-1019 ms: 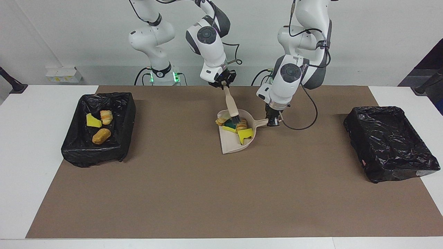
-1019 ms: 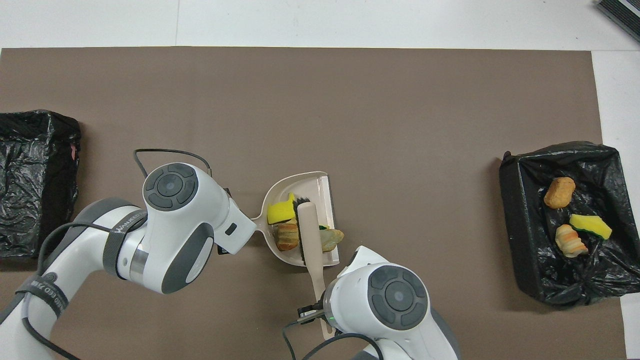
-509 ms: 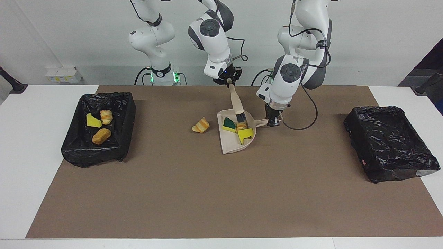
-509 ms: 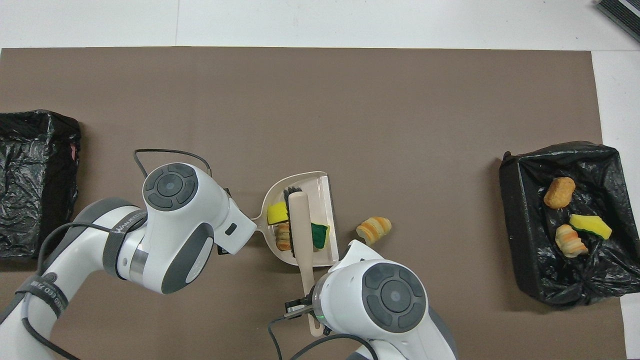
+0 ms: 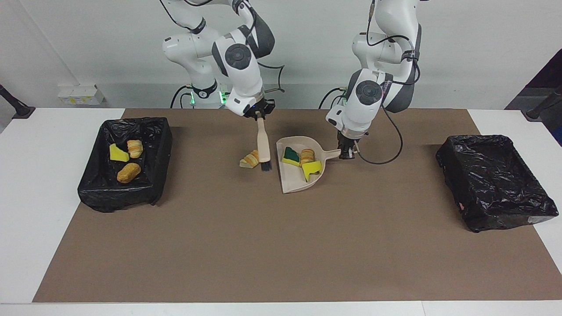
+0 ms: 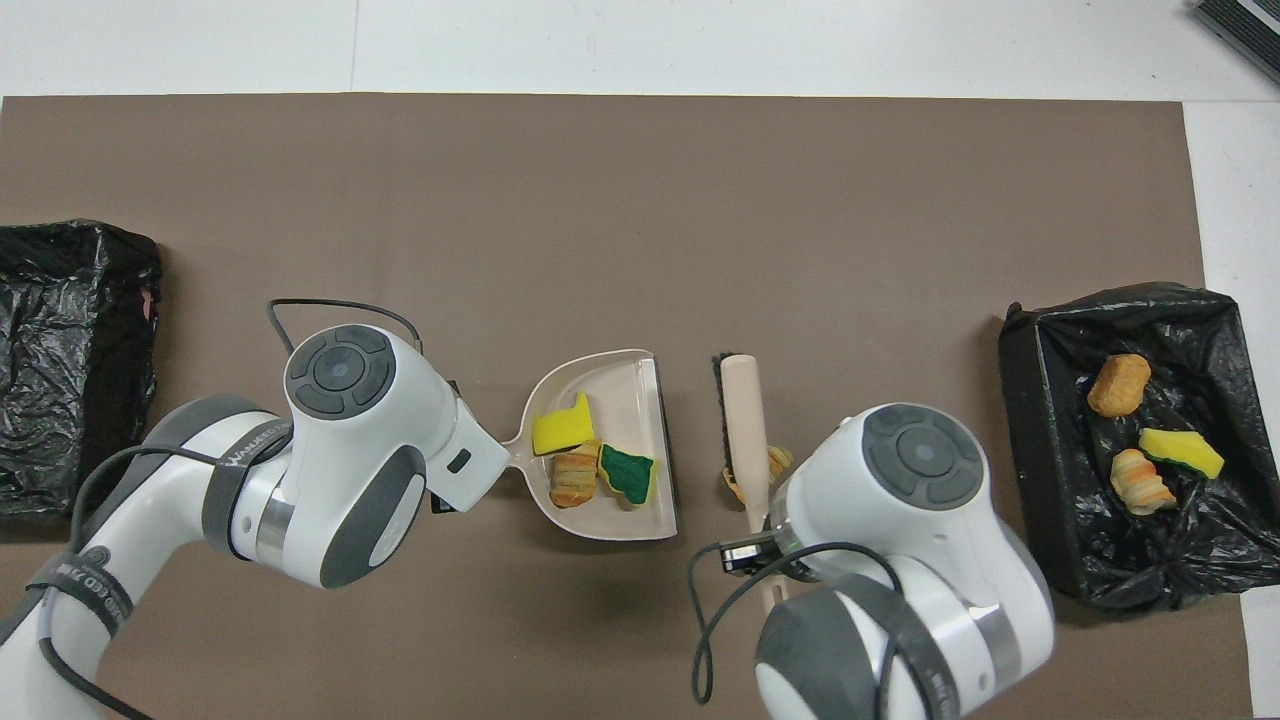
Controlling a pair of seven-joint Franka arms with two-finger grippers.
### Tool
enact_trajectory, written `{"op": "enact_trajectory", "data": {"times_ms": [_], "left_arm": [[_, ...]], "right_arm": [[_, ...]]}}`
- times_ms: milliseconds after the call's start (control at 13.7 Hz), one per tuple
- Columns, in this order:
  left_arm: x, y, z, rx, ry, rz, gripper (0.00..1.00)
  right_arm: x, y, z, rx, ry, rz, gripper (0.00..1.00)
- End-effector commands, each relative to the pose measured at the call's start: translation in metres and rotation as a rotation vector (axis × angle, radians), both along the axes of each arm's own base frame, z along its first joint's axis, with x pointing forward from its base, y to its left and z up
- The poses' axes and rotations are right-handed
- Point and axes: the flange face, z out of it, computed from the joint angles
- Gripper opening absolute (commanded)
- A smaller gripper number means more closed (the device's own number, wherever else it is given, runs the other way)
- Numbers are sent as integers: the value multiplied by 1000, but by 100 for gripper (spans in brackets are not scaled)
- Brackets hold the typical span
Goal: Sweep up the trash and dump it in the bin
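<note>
While the left hand (image 5: 347,154) stays out of the sweeping, it is clamped on the handle of the beige dustpan (image 5: 293,182), which lies flat on the brown mat (image 5: 281,245) covering the middle of the desk (image 5: 26,197). Three scraps of the trash sit in the pan: a green-topped sponge chunk (image 5: 290,155), a tan bread-like lump (image 5: 307,156) and a yellow sponge chunk (image 5: 311,169). In the overhead view the same three show as the yellow chunk (image 6: 563,430), the lump (image 6: 574,476) and the green-topped piece (image 6: 628,474).

The right hand (image 5: 260,115) is closed around the top of the beige brush (image 5: 263,142), which hangs nearly upright with its black bristles down at the mat, just beside the pan's open mouth toward the right arm's end of the desk. One striped tan lump (image 5: 250,160) lies on the mat touching the bristles, outside the pan; from overhead it is mostly hidden by the brush handle (image 6: 745,420).

The black-lined bin (image 5: 145,184) at the right arm's end holds three more scraps: a yellow sponge chunk (image 5: 117,153), a striped lump (image 5: 135,148) and an orange-brown lump (image 5: 128,173). A second black-lined bin (image 5: 496,206) stands at the left arm's end.
</note>
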Motion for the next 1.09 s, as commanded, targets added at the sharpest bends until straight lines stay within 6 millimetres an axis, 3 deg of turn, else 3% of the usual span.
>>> {"op": "enact_trajectory", "data": {"times_ms": [0, 218, 509, 655, 873, 1019], "left_arm": [[-7, -2, 3, 8, -25, -63, 0], [-13, -14, 7, 38, -64, -118, 0], [-18, -20, 7, 43, -68, -112, 0], [-17, -19, 7, 44, -68, -104, 0], [-18, -19, 7, 46, -67, -95, 0], [-17, -18, 7, 46, -66, -92, 0]], "right_arm": [[-16, -45, -10, -69, 5, -6, 0], [-16, -84, -28, -59, 29, -21, 0], [-18, -88, -65, -61, 28, -27, 0], [-16, -76, -81, -52, 32, -39, 0], [-23, -41, -97, -35, 29, -37, 0], [-30, -1, -109, 13, 7, -66, 0]]}}
